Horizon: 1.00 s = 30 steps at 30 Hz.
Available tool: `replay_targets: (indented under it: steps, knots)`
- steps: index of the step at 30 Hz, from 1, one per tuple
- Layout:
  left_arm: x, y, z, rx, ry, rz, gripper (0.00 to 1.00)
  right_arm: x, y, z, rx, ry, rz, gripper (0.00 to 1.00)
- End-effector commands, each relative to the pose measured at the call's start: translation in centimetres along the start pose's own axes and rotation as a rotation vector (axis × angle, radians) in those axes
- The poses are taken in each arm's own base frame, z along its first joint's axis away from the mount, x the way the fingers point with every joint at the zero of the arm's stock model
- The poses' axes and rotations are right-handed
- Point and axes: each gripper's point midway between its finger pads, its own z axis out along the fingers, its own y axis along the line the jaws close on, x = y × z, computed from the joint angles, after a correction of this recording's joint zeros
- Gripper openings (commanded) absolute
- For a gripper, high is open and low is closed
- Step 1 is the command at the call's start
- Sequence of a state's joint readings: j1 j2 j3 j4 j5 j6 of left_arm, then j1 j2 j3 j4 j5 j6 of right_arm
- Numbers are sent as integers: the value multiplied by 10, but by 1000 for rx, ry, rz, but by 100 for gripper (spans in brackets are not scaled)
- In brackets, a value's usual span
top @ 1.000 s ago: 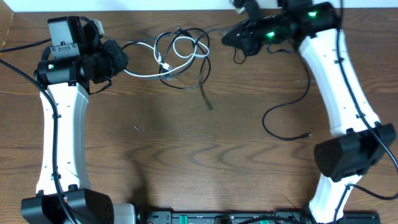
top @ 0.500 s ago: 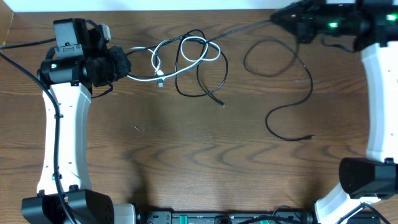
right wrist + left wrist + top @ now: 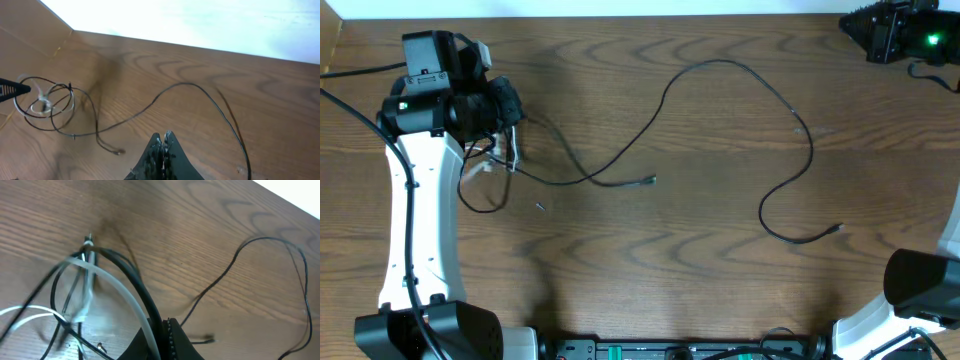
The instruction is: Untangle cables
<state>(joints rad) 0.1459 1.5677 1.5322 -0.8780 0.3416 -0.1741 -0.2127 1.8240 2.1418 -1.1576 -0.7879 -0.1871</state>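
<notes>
My left gripper is shut on a white cable and a black cable, held above the table's left side. Their loops hang and lie below it, still crossing each other. A long black cable runs from that bundle across the table in a wide arc to a plug end. A second plug end lies mid-table. My right gripper is shut with nothing between its fingers, high at the far right corner, apart from the cable.
The far edge of the table meets a white wall. A small dark speck lies on the wood. A black equipment bar runs along the near edge between the arm bases.
My right gripper has swung right to the far corner and no longer holds the black cable. A length of the black cable has been drawn out into one long arc. The remaining loops now sit under my left gripper.
</notes>
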Motion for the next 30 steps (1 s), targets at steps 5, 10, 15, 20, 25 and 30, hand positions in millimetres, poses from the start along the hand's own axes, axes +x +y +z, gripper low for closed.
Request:
replay_targets:
  steps: [5, 10, 15, 20, 25, 30]
  knots:
    - [2, -88, -11, 429, -25, 319, 8, 5, 21, 19, -43, 40, -9, 3]
    - [3, -149, -50, 815, -81, 442, 8, 14, 42, 46, -104, 92, -54, 44]
    - [3, -182, -89, 1077, -96, 489, 8, 25, 64, 78, -168, 148, -97, 68]
    - [-8, -188, -95, 1094, -71, 392, 8, 40, 87, 113, -234, 204, -125, 70]
    - [-18, -195, -103, 1113, -50, 306, 8, 56, 104, 146, -287, 255, -146, 70]
    - [-28, -199, -108, 1116, -28, 207, 8, 71, 117, 173, -329, 296, -160, 70]
